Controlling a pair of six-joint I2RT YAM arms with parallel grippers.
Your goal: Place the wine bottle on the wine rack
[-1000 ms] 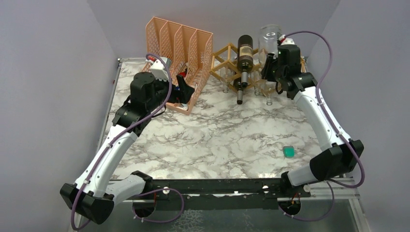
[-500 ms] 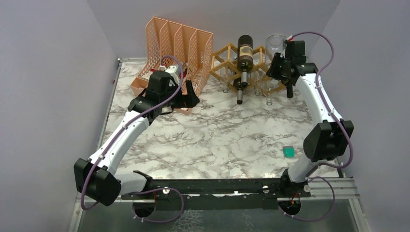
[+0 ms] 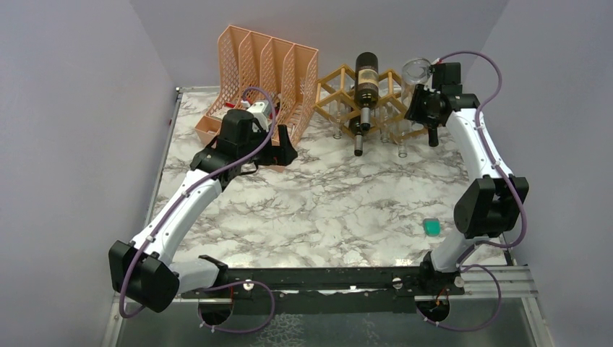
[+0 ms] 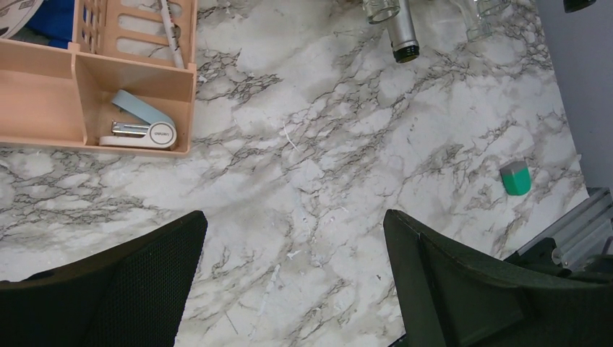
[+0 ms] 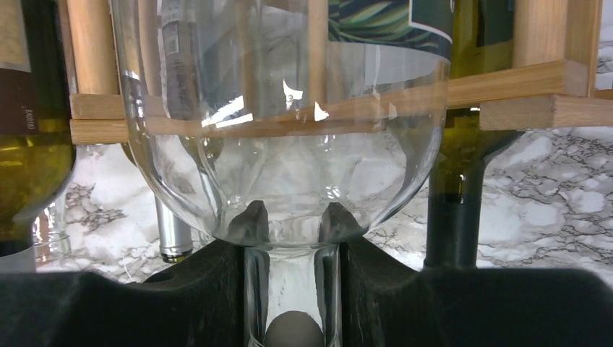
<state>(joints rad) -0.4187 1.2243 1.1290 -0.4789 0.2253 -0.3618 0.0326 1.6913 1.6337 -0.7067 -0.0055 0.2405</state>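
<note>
The right gripper (image 5: 293,217) is clamped tightly on the slim neck of the clear glass wine bottle (image 5: 289,130), whose round body presses up close to the slats of the light wooden lattice wine rack (image 3: 340,90) at the rack's right end. The base is raised toward the back wall, and the views do not settle whether it rests in a cell. Seen from the wrist, other bottles in the rack flank it on both sides. A dark glass bottle (image 3: 366,79) lies in the rack's middle, neck pointing forward and down. Just left of the rack stands the peach plastic mesh file organiser (image 3: 253,65), a grey and white stapler (image 4: 141,126) in its front tray. The left gripper (image 4: 296,289) hangs in front of that organiser, well left of the rack, its jaws spread wide and holding nothing, above the white marble-patterned counter (image 3: 325,202). A small green block (image 3: 431,228) lies well in front of the rack's right end.
</note>
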